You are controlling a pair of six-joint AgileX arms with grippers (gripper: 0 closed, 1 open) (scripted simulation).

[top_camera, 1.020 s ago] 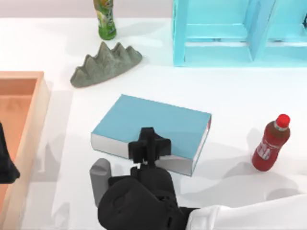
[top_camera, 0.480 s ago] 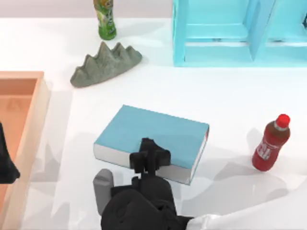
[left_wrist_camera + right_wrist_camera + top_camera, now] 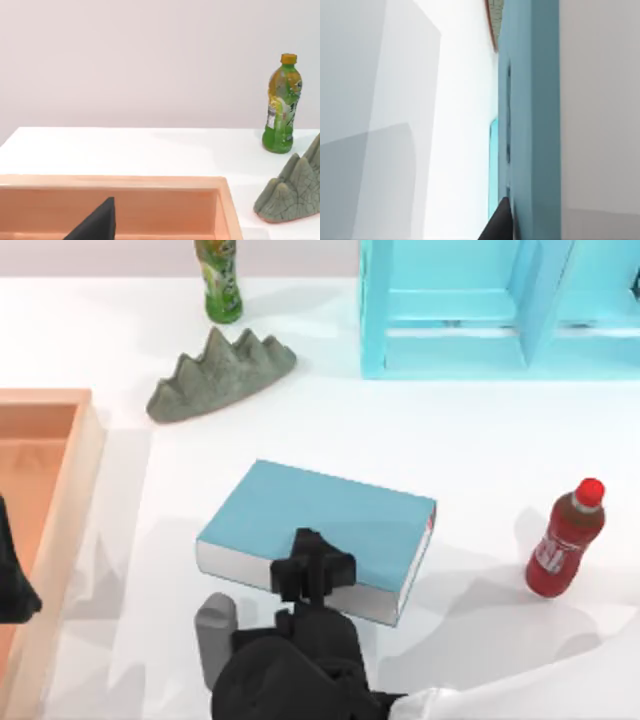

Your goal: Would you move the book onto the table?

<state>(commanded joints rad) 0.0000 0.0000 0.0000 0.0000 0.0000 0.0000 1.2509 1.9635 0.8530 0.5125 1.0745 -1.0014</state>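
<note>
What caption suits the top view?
Right gripper clamped on the near edge of the book held above the table.

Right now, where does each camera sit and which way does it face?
Top view: above the white table, looking down; right gripper at the light-blue hardcover book.
Left wrist view: over the orange-brown wooden tray, facing the green bottle, shared with top.
Right wrist view: pressed along the book's cover, shared with top.
</note>
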